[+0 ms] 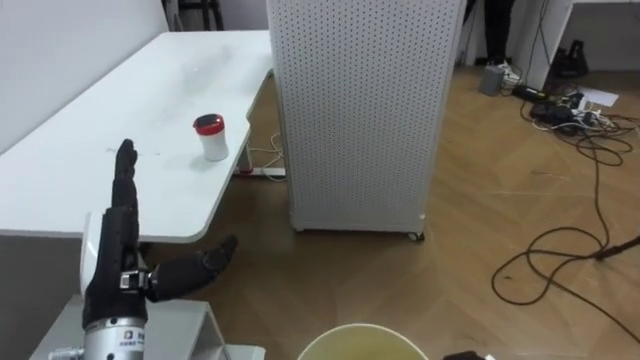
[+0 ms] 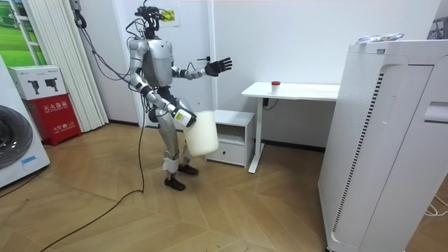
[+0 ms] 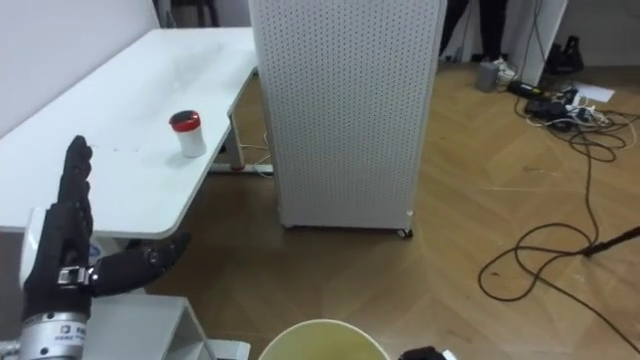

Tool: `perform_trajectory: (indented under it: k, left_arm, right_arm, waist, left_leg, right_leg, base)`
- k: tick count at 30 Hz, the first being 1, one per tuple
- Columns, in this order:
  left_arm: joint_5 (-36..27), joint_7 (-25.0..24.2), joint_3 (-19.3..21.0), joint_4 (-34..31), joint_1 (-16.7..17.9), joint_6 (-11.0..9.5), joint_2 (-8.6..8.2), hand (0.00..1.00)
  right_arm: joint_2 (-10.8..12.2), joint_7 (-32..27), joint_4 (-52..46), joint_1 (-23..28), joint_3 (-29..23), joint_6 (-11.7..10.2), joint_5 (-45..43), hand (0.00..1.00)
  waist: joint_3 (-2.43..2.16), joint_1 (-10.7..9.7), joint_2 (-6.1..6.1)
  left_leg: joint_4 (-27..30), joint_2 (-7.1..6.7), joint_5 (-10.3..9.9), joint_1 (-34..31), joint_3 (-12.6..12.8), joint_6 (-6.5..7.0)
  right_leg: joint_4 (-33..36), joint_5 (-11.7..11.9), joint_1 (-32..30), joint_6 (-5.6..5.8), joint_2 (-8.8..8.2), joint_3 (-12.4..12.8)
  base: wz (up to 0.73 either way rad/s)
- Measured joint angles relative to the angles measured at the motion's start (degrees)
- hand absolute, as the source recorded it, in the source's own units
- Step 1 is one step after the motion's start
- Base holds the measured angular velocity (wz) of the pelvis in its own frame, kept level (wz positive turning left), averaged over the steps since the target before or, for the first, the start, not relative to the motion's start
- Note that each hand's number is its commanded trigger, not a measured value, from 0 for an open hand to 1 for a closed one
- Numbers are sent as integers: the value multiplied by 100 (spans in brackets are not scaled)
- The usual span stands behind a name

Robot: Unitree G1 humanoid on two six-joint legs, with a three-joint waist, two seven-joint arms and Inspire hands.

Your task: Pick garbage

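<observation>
A small white cup with a red lid (image 1: 210, 137) stands upright on the white desk (image 1: 120, 130), near its right edge; in the room view the cup (image 2: 276, 84) shows as a red dot on the desk top. My left hand (image 1: 120, 250) is raised open, fingers pointing forward and slightly up and thumb out to the side, short of the desk's near edge and well apart from the cup. A pale yellow bin (image 2: 201, 131) hangs at the end of my right arm by my hip, where my right hand (image 2: 185, 117) meets it. Its rim (image 1: 362, 342) shows at the bottom of the eye views.
A tall white perforated cabinet on castors (image 1: 355, 110) stands just right of the desk. Black cables (image 1: 580, 130) lie over the wooden floor at the right. A low white cabinet (image 2: 231, 136) sits beside the desk leg, and a washing machine (image 2: 14, 147) is at the room view's left.
</observation>
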Motion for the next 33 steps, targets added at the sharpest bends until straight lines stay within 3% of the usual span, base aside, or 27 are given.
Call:
perform_trajectory:
  k: [1, 2, 3, 4, 6, 7, 8, 12, 14, 15, 16, 17, 18, 20, 21, 22, 23, 25, 26, 27, 29, 30, 31, 33]
  left_arm:
    - [6, 6, -16, 27, 4, -5, -22, 0]
    - [6, 7, -20, 53, 5, -22, -37, 0]
    - [5, 10, -17, 111, 57, -59, -68, 0]
    - [7, 0, -13, 133, 113, -63, -69, 0]
    - [6, -9, -18, 138, 223, -63, -93, 0]
    - [9, -32, -19, 138, 294, -62, -104, 0]
    - [10, -65, -15, 137, 325, -62, -103, 0]
    - [8, -265, 38, 131, 339, -62, -82, 0]
    - [4, -334, 38, 130, 333, -63, -86, 0]
    - [5, -353, 23, 129, 313, -62, -86, 0]
    - [-17, -354, 21, 111, 292, -63, -81, 0]
    - [-36, -354, 21, 107, 259, -63, -78, 0]
    - [-45, -353, 17, 108, 188, -62, -77, 0]
    - [-38, -348, 23, 108, 95, -62, -79, 0]
    - [-20, -321, 28, 108, 87, -61, -79, 0]
    - [15, -281, 35, 108, 83, -61, -62, 0]
    - [14, -247, 40, 108, 73, -61, -57, 0]
    - [3, -152, 35, 109, -81, -61, -65, 0]
    - [5, -126, 20, 112, -116, -62, -67, 0]
    - [4, -89, -8, 122, -136, -68, -73, 0]
    - [8, -71, -21, 172, -129, -70, -89, 0]
    - [10, -25, -30, 188, -123, -68, -93, 0]
    - [22, 5, -54, 184, -119, -67, -92, 0]
    - [58, 31, -33, 170, -131, -67, -77, 0]
  right_arm:
    - [-14, 0, 0, 29, 28, 5, 30, 100]
    - [-8, 0, 1, 35, 41, 21, 31, 100]
    - [20, 14, 1, 48, 46, 68, 3, 100]
    - [55, 22, 1, 49, 46, 68, -23, 100]
    - [64, 46, 1, 49, 43, 68, -18, 100]
    - [79, 38, 1, 48, 39, 68, -16, 100]
    - [85, 41, 1, 50, 41, 66, -18, 100]
    - [71, 57, -10, 31, 73, 68, -47, 100]
    - [46, 40, -10, 27, 126, 70, -47, 100]
    - [32, -2, -28, 18, 163, 83, -19, 100]
    - [34, -25, -62, 18, 208, 106, 66, 100]
    - [37, -37, -90, 18, 211, 106, 77, 100]
    - [36, -99, -122, 17, 210, 106, 66, 100]
    - [34, -207, -125, 11, 196, 105, 66, 100]
    - [21, -223, -122, 14, 196, 105, 66, 100]
    - [0, -217, -137, 15, 196, 106, 66, 100]
    - [-6, -211, -142, 3, 196, 105, 66, 100]
    - [-19, -182, -167, -48, 211, 107, 84, 100]
    - [-18, -153, -166, -43, 222, 111, 98, 100]
    - [-14, -121, -162, -30, 245, 112, 101, 100]
    - [-6, -97, -152, -25, 253, 112, 49, 100]
    - [-7, -107, -147, -34, 248, 111, -7, 100]
    - [-11, -106, -144, -16, 230, 112, -63, 100]
    - [-11, -93, -153, -73, 193, 112, -74, 100]
  waist:
    - [-14, 58, 24]
    - [-10, 69, 29]
    - [-33, 83, 29]
    - [-58, 66, 21]
    - [-84, 77, -49]
    - [-80, 103, -65]
    - [-80, 114, -71]
    - [-79, 114, -95]
    - [-76, 135, -110]
    - [-70, 134, -113]
    - [-48, 111, -190]
    - [-21, 101, -245]
    - [-24, 66, -328]
    - [-24, 84, -329]
    - [-19, 79, -283]
    - [-15, 93, -209]
    - [-17, 109, -193]
    - [7, 177, -120]
    - [6, 168, -111]
    - [11, 144, -80]
    - [9, 45, -89]
    - [8, -86, -80]
    - [-51, -136, -65]
    - [-68, -61, -39]
  left_leg:
    - [-769, -97, 319, -92, -126, -1]
    - [-1089, -122, 564, -117, -180, 34]
    - [-1434, -175, 1003, -62, -247, 65]
    - [-1477, -213, 1329, 16, -233, 191]
    - [-1375, -316, 1419, 52, -197, 275]
    - [-1164, -351, 1384, 38, -145, 436]
    - [-1077, -386, 1318, 31, -136, 469]
    - [-340, -476, 645, -38, 78, 589]
    - [39, -498, 319, -33, 168, 625]
    - [128, -520, 109, 17, 196, 653]
    - [188, -621, -52, 102, 216, 702]
    - [227, -687, -119, 144, 234, 725]
    - [363, -785, -262, 169, 245, 778]
    - [530, -797, -459, 249, 269, 842]
    - [512, -787, -542, 360, 231, 849]
    - [451, -777, -611, 453, 120, 866]
    - [404, -780, -614, 481, 76, 870]
    - [205, -690, -608, 589, 35, 858]
    - [138, -664, -599, 641, 11, 842]
    - [-1, -633, -575, 788, -95, 801]
    - [-207, -584, -556, 1006, -194, 735]
    - [-230, -572, -589, 1077, -361, 665]
    - [-323, -521, -578, 1131, -493, 588]
    - [-452, -397, -534, 1192, -531, 497]
  right_leg:
    - [54, -107, 39, 33, 16, 25]
    - [120, -187, 65, 58, 10, 83]
    - [180, -329, 100, 112, -3, 144]
    - [203, -437, 178, 239, -18, 151]
    - [170, -544, 252, 352, -108, 85]
    - [134, -606, 323, 421, -193, -6]
    - [79, -624, 387, 446, -233, -31]
    - [148, -879, 632, 587, -522, -15]
    - [479, -1008, 713, 716, -635, -12]
    - [945, -1047, 620, 788, -723, -35]
    - [1643, -1042, 412, 809, -922, -141]
    - [2008, -1009, 302, 871, -1044, -172]
    - [2643, -866, 80, 1049, -1238, -184]
    - [3230, -497, -126, 1049, -1344, -191]
    - [3387, -204, -154, 1038, -1383, -285]
    - [3513, 28, -227, 1040, -1379, -355]
    - [3527, -28, -315, 1052, -1375, -345]
    - [3353, -511, -896, 947, -1268, -245]
    - [3170, -561, -1011, 946, -1236, -243]
    - [2561, -582, -1095, 958, -1141, -235]
    - [1262, -415, -1081, 922, -971, -120]
    - [853, 159, -1029, 851, -863, -82]
    - [656, 180, -899, 816, -767, -125]
    - [383, 279, -766, 730, -605, -172]
  base:
    - [-32]
    - [-28]
    - [-19]
    - [-14]
    - [-18]
    - [-22]
    - [-13]
    - [-8]
    - [-7]
    - [0]
    - [12]
    - [29]
    - [34]
    - [21]
    - [0]
    - [-5]
    - [-9]
    - [-11]
    - [8]
    - [23]
    - [34]
    - [53]
    - [45]
    - [3]
